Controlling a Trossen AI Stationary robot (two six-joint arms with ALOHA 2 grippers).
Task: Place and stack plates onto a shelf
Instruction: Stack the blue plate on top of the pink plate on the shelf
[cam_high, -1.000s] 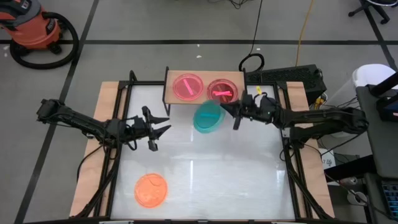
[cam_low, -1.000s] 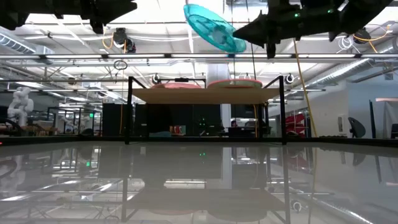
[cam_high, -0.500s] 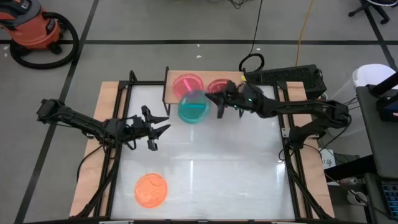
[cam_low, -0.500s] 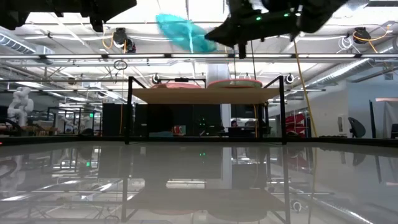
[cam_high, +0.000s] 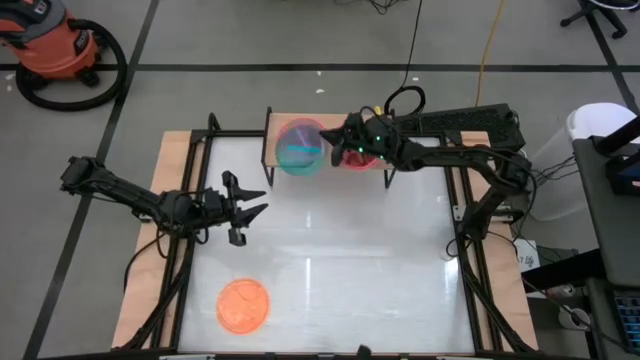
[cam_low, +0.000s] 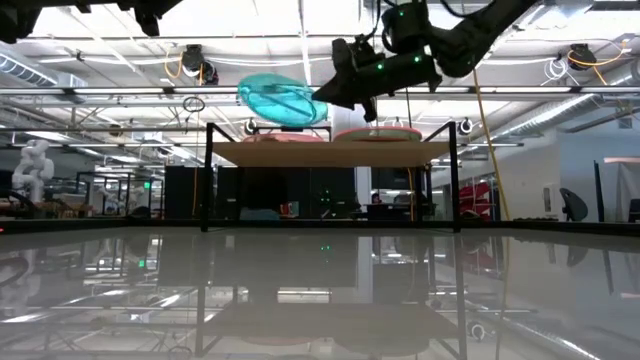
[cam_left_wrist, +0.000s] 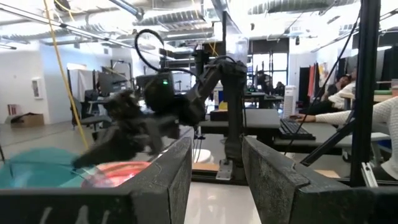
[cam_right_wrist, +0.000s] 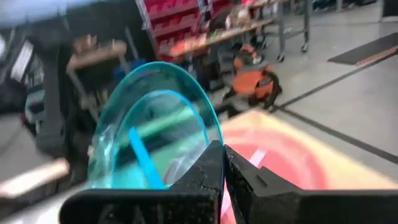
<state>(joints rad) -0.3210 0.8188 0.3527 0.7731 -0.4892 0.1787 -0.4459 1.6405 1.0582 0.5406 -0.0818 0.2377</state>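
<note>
Two pink plates (cam_high: 352, 152) on shelf (cam_high: 272, 140) (right gripper (cam_high: 338, 146) clamps blue plate (cam_high: 299, 148) above).

You're looking at a grey concrete floor (cam_high: 250, 35) crossed by dark lines, with an orange shop vacuum (cam_high: 55, 45) at the frame's upper left. Across the room, ceiling strip lights (cam_low: 250, 45) glare above, and red storage bins (cam_right_wrist: 174, 22) line shelving.

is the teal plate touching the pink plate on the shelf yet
Apart. The low view shows the teal plate, gripped by the right gripper, tilted above the shelf with open space under it.
</note>
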